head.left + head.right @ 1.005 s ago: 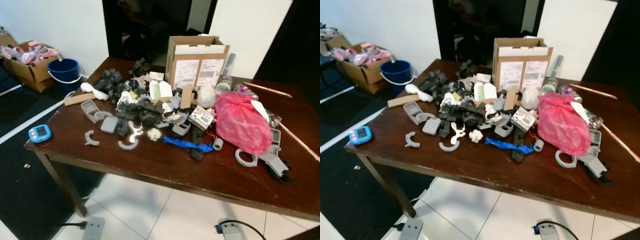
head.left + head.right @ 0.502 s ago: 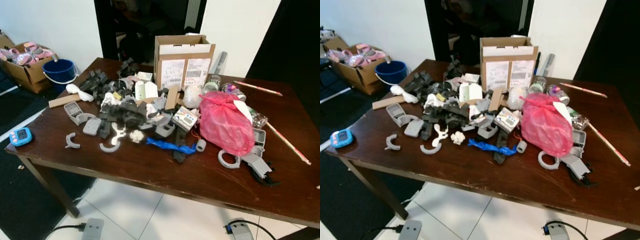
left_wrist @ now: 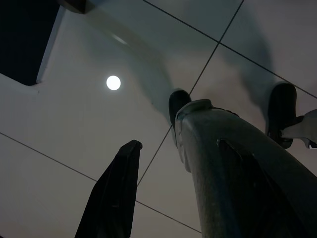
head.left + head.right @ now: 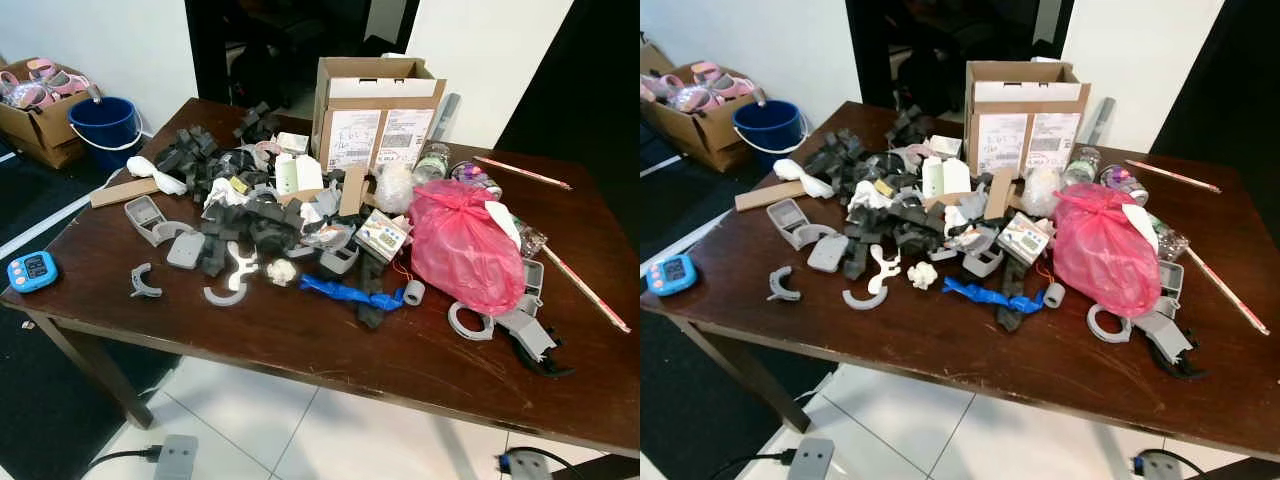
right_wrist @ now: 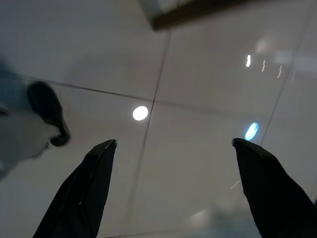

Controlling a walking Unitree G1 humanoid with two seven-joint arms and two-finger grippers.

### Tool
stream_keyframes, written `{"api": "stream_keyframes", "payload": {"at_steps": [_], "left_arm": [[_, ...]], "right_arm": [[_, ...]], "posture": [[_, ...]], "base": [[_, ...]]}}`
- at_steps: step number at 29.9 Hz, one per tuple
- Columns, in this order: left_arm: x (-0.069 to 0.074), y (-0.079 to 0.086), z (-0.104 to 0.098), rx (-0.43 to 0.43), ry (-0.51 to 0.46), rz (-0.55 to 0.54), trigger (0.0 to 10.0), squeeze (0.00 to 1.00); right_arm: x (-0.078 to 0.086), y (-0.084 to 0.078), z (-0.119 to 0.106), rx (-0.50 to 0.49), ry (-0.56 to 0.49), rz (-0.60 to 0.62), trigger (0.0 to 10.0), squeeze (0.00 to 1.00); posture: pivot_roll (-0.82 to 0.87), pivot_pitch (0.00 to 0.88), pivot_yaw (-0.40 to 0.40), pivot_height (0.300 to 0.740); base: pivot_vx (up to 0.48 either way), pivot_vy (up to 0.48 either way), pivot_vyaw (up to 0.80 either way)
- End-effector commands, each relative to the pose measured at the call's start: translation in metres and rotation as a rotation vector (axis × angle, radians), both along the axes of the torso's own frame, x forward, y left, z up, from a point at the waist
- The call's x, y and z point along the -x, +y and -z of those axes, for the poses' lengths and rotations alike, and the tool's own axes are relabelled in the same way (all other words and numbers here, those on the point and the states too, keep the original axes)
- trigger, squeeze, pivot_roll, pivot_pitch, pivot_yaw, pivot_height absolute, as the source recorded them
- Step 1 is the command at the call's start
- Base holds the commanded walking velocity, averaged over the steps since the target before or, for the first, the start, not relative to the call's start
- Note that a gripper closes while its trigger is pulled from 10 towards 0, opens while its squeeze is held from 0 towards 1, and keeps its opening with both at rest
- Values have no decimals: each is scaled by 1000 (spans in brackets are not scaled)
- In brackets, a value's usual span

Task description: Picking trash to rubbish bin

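Both arms are hanging down over the tiled floor. The right gripper is spread wide, holding nothing; the left gripper cannot be judged. Farther off, trash is lying piled on the table beside a pink bag, before a cardboard box.

box labels, print too small to read

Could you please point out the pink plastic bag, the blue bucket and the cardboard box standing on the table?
pink plastic bag (image 4: 465, 248), left eye view, bulging middle.
blue bucket (image 4: 104, 128), left eye view, side wall.
cardboard box (image 4: 375, 132), left eye view, labelled front.
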State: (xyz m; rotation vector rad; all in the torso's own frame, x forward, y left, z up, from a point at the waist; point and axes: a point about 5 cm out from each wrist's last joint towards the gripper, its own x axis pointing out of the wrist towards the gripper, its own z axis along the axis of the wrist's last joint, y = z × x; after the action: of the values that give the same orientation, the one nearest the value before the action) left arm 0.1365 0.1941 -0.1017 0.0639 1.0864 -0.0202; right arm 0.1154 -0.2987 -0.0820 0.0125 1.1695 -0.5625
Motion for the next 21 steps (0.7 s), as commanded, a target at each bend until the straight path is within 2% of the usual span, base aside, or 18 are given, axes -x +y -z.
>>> {"api": "stream_keyframes", "payload": {"at_steps": [1, 7, 9, 11, 15, 16, 17, 19, 20, 21], "left_arm": [[38, -1, 12, -2, 144, 33, 10000, 0], [38, -1, 12, -13, 145, 72, 10000, 0], [37, 0, 12, -18, 143, 67, 10000, 0], [36, 4, 11, -35, 136, 43, 10000, 0], [35, 20, 8, -81, 107, -127, 10000, 0], [36, 29, 7, -108, 98, -201, 10000, 0], [36, 29, 7, -108, 98, -201, 10000, 0], [42, 47, 4, -164, 93, -310, 10000, 0], [45, 52, 3, -181, 93, -338, 10000, 0], [50, 64, 1, -221, 92, -374, 10000, 0]], "right_arm": [[22, -11, 1, 2, 21, 183, 10000, 0], [44, -23, 0, 21, 14, 375, 10000, 0], [46, -25, -1, 28, 27, 352, 10000, 0], [47, -26, -1, 35, 56, 257, 10000, 0], [40, -15, 4, 5, 81, 80, 10000, 0], [37, -10, 5, -7, 78, 64, 10000, 0], [37, -10, 5, -7, 78, 64, 10000, 0], [31, -2, 7, -23, 67, 50, 10000, 0], [29, -1, 8, -27, 64, 45, 10000, 0], [25, 3, 8, -32, 58, 29, 10000, 0]], "posture": [[66, 98, -55, 740], [53, 99, -50, 740], [53, 99, -50, 740], [50, 101, -52, 740], [55, 102, -54, 740], [65, 103, -57, 740], [65, 103, -57, 740], [81, 105, -63, 740], [81, 105, -63, 740], [95, 105, -70, 740]], "base": [[0, 0, 0], [0, 0, 0], [0, 0, 0], [0, 0, 0], [0, 0, 0], [0, 0, 0], [0, 0, 0], [0, 0, 0], [0, 0, 0], [0, 0, 0]]}}
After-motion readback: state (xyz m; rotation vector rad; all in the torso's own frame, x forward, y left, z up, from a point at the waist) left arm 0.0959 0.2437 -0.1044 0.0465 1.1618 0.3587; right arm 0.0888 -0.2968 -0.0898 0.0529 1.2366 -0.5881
